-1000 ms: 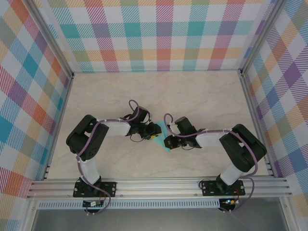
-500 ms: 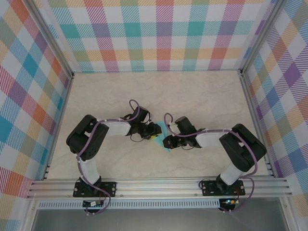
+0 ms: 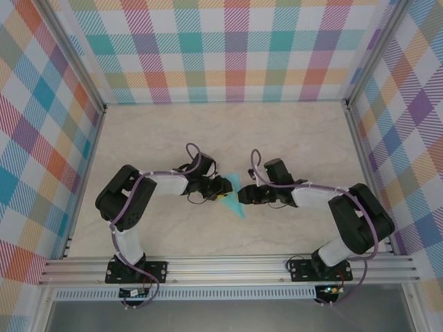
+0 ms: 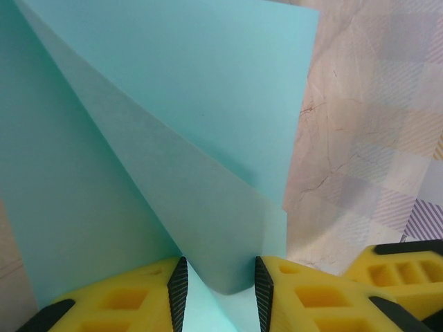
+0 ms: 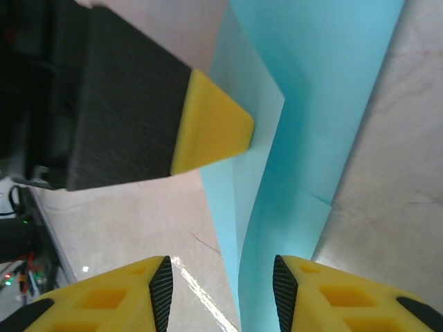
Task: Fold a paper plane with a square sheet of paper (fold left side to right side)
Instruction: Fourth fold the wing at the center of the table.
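L hand (image 4: 220,294) clamps the folded paper (image 3: 235,203), pinning it to the surface (image 3: 291,138). R hand (image 5: 218,287) stands apart, straddling the paper edge w/o grip.

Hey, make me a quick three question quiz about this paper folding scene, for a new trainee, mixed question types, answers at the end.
1. True or false: the left gripper has a fold of the turquoise paper between its fingers.
2. What does the paper lie on? A) a marble-look table B) a metal tray C) a wooden board
3. Fill in: in the right wrist view, the right gripper has its jaws standing ____ with the paper edge between them.

Key
1. True
2. A, the marble-look table
3. apart
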`<state>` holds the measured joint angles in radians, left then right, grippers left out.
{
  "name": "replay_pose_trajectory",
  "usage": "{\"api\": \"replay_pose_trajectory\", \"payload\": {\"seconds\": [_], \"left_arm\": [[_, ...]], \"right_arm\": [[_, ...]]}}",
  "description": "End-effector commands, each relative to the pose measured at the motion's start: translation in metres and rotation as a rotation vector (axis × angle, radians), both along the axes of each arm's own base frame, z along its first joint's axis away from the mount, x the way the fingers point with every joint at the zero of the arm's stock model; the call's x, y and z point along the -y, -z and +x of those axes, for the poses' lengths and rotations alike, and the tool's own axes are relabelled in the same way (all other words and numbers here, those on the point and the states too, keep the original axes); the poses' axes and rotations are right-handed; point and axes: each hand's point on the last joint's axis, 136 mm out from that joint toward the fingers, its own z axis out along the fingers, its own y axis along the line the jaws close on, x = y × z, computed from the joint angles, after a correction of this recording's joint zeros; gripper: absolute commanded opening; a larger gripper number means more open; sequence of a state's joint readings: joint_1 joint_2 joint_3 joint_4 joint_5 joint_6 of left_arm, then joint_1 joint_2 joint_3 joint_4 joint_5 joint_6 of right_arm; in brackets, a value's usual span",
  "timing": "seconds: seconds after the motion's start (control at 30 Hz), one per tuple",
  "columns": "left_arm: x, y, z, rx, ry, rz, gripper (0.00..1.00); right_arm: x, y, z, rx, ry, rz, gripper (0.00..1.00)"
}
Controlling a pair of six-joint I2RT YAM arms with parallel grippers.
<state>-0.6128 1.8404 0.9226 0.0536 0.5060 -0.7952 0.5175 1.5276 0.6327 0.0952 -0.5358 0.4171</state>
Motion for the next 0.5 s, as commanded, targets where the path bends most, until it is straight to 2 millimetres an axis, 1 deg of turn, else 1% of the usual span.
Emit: {"api": "replay_pose_trajectory", "payload": {"seconds": [0.0,0.13,0.23,0.3,0.37,0.47], "left_arm": [[-0.006,0.011,-0.004,-0.009,0.001,0.06,0.34],[-0.006,0.01,-0.003,-0.007,-0.001,0.056,0.34],[-0.005,0.01,-0.004,-0.007,0.0,0.054,0.34],[-0.005,0.009,-0.003,-0.004,0.0,0.054,0.34],[-0.006,0.009,-0.004,-0.005,-0.001,0.053,0.34],[-0.005,0.009,-0.003,-0.006,0.0,0.052,0.34]], "right_arm": [[-0.004,-0.024,0.01,-0.021,-0.003,0.113,0.44],[-0.001,-0.022,0.027,-0.065,0.023,0.143,0.39],[-0.008,-0.018,0.034,-0.092,0.01,0.158,0.37],[-0.01,-0.011,0.038,-0.114,0.015,0.155,0.36],[-0.012,-0.006,0.041,-0.128,0.019,0.158,0.35],[-0.017,-0.003,0.044,-0.148,0.01,0.183,0.33]]}}
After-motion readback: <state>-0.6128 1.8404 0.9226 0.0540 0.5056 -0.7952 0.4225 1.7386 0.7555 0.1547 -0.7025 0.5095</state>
